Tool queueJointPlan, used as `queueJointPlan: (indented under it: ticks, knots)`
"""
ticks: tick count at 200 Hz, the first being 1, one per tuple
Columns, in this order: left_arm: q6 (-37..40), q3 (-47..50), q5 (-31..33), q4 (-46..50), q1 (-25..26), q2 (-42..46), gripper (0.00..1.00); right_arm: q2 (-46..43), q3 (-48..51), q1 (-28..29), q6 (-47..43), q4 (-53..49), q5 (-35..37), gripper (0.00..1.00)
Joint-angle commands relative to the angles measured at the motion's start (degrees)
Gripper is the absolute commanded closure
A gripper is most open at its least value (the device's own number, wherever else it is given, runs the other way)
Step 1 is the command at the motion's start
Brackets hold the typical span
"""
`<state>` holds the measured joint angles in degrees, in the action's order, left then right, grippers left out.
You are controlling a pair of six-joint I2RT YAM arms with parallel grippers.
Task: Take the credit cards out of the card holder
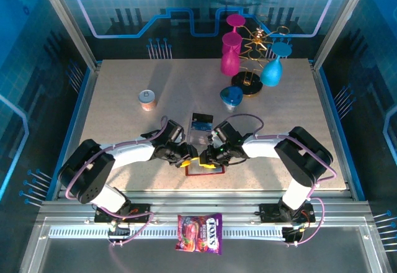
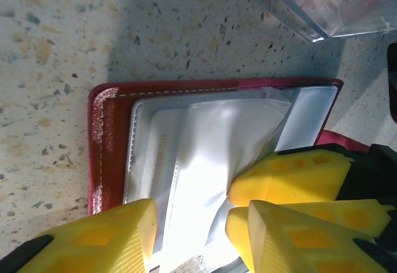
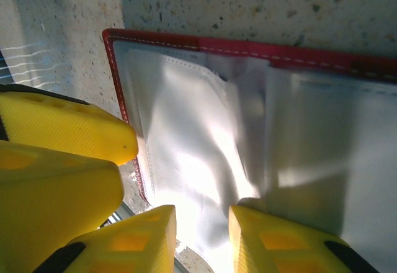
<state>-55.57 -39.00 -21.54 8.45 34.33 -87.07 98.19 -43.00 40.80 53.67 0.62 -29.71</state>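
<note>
The card holder (image 1: 191, 173) lies open on the table, a dark red wallet (image 2: 107, 149) with clear inner pockets (image 3: 205, 130) that look white in the glare. I cannot tell whether a card sits inside them. Both grippers meet over it. My left gripper (image 2: 198, 214) is open, its yellow fingers spread across the pocket sheet. My right gripper (image 3: 200, 214) is open with a narrower gap, its tips resting on a wrinkled pocket. A right finger (image 2: 285, 177) presses the sheet beside my left one. One black and one blue credit card (image 1: 201, 123) lie in the far end of a clear tray beyond the wallet.
A clear acrylic tray (image 2: 322, 12) sits right behind the wallet. Farther back stand a small tin (image 1: 147, 99) and a gold rack (image 1: 257, 43) with pink and blue glasses. A sweets bag (image 1: 200, 232) lies on the near rail.
</note>
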Motion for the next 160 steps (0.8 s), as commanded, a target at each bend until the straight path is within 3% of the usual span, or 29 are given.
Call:
queueJointPlan:
  ticks: [1,98,160]
  knots:
    - [-0.42,0.42,-1.49,-0.73,0.43,-0.81,0.56,0.73,2.37,-0.64,1.92,0.45,0.42,0.70]
    - [-1.13,-0.02,-2.08,-1.82,0.76,-1.23,0.60,1.05,3.54,-1.16,2.99,2.93,-1.07,0.70]
    - [-1.36,-0.02,-2.27,-1.86,0.86,-0.41,0.67,0.70,4.12,-1.33,3.33,3.47,-1.09,0.70]
